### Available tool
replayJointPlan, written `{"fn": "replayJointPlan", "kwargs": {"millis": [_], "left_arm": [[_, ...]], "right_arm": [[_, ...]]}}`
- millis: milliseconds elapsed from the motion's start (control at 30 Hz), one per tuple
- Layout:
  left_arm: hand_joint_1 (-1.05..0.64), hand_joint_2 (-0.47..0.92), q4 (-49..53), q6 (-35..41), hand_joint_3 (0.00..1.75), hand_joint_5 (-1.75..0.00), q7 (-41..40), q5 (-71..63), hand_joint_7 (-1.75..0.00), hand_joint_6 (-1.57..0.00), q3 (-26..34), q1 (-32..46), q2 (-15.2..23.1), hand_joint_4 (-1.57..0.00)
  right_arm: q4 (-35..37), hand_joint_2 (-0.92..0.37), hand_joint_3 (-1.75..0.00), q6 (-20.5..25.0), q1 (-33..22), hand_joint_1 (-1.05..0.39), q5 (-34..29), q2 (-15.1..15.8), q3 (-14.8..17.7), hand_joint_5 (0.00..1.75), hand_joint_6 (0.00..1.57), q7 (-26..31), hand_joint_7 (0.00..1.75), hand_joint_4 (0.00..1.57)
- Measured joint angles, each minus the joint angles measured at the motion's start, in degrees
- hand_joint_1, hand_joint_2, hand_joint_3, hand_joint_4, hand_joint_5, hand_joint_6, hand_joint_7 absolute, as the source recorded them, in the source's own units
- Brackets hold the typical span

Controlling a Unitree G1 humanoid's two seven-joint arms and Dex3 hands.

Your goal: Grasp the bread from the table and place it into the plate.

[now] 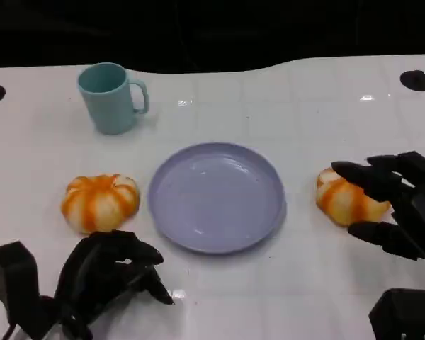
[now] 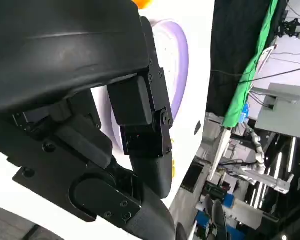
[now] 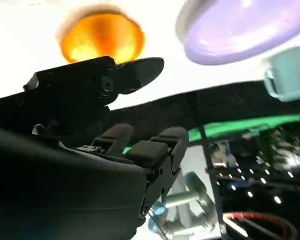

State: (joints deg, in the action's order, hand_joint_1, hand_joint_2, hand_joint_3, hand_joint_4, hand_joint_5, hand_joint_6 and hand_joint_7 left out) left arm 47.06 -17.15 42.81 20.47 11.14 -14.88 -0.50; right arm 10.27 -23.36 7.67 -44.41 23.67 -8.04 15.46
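1. Left hand [image 1: 110, 273] at the near left of the white table [image 1: 304, 106], fingers curled in, nothing inside. Just in front of the left bread.
2. Blue-green mug [image 1: 110, 97] far back on the left, upright, handle to the right. Well apart from the rest.
3. Left bread [image 1: 100, 202]: round, orange and white stripes, flat on the table, just left of the plate. Not touching the plate.
4. Purple plate [image 1: 216, 196] in the middle of the table, between the two breads, nothing on it.
5. Right bread [image 1: 347, 197]: orange and white too, on the table, just right of the plate, not on it.
6. Right hand [image 1: 397, 205] at the right side, fingers spread above the right bread, one dark finger over its top and another over its near edge. Hard to tell if the fingers touch the bread yet. Not squeezed tight.
7. From the right wrist: orange bread [image 3: 101, 40] past a black fingertip [image 3: 142, 67], with the plate [image 3: 240, 32] and mug [image 3: 288, 75] beyond.
8. From the left wrist: big black hand parts [image 2: 115, 125] up close, and a bit of the plate [image 2: 177, 65] behind.
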Motion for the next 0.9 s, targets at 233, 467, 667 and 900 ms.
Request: {"fn": "replayJointPlan", "kwargs": {"millis": [233, 467, 667, 900], "left_arm": [[-1.05, 0.71, 0.14, -0.05, 0.00, -0.57, -0.02, -0.05, -0.20, -1.57, 0.00, -0.06, 0.03, -1.57], [-1.05, 0.71, 0.13, 0.05, 0.00, -0.58, -0.02, 0.03, -0.21, -1.57, 0.10, -0.07, 0.02, -1.57], [-1.05, 0.71, 0.07, 0.02, 0.00, -0.58, -0.03, 0.00, -0.21, -1.57, 0.07, -0.04, 0.02, -1.57], [-1.05, 0.71, 0.01, 0.02, 0.00, -0.58, -0.03, -0.01, -0.20, -1.57, 0.04, -0.03, -0.02, -1.57]], "right_arm": [[-0.16, -0.86, 0.00, 5.99, 1.29, -0.60, -2.09, 0.50, -2.86, 0.33, 0.23, -5.31, 0.00, 0.00], [3.60, -0.80, 0.00, 9.99, 5.03, -0.58, -4.59, 0.79, -7.00, 0.34, 0.24, -7.15, 0.01, 0.02], [11.24, -0.81, -0.01, 10.62, 9.78, -0.55, -5.68, 0.60, -10.50, 0.37, 0.25, -5.37, 0.01, 0.02], [20.54, -0.82, 0.00, 11.34, 15.75, -0.54, -7.22, -0.62, -14.28, 0.40, 0.29, -2.49, 0.02, 0.07]]}}
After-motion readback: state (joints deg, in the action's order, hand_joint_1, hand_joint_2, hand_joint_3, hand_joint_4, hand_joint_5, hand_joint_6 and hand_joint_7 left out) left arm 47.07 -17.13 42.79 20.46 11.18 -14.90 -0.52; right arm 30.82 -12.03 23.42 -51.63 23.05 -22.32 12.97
